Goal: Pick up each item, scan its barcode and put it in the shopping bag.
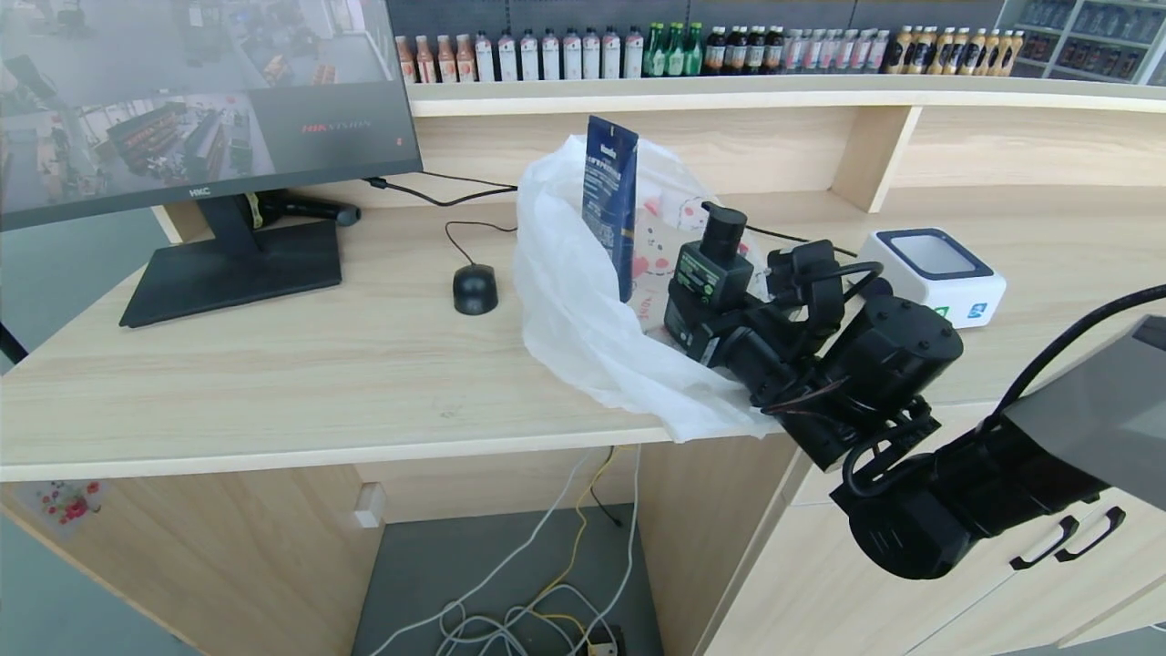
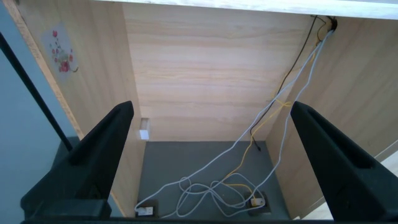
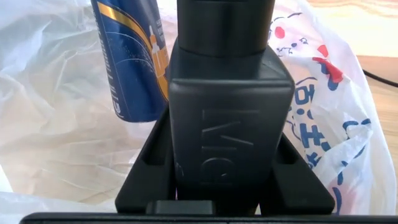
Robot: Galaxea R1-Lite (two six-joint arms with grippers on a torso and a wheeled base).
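- The right gripper is clamped on a dark square-bodied bottle, one finger against each side of its lower body
- The bottle has a black cap and a green label; it stands nearly upright, cap uppermost, leaning a little away from the white plastic shopping bag
- The bottle is at the open mouth of the shopping bag, on the bag's right side, with the printed part of the bag behind it; its base is hidden by the gripper, so I cannot tell whether it rests on anything
- In the right wrist view the bag's film spreads behind and to both sides of the bottle
- A blue pouch stands upright inside the shopping bag, its top rising above the rim, just left of the bottle
- A white barcode scanner with a dark-framed window sits on the wooden counter to the right of the shopping bag, near the gripper but apart from it
- The left gripper has its fingers spread wide with nothing between them; it hangs below the counter's edge, left of the shopping bag, over loose cables on the floor
- A black mouse lies just left of the shopping bag, and a monitor stands farther left
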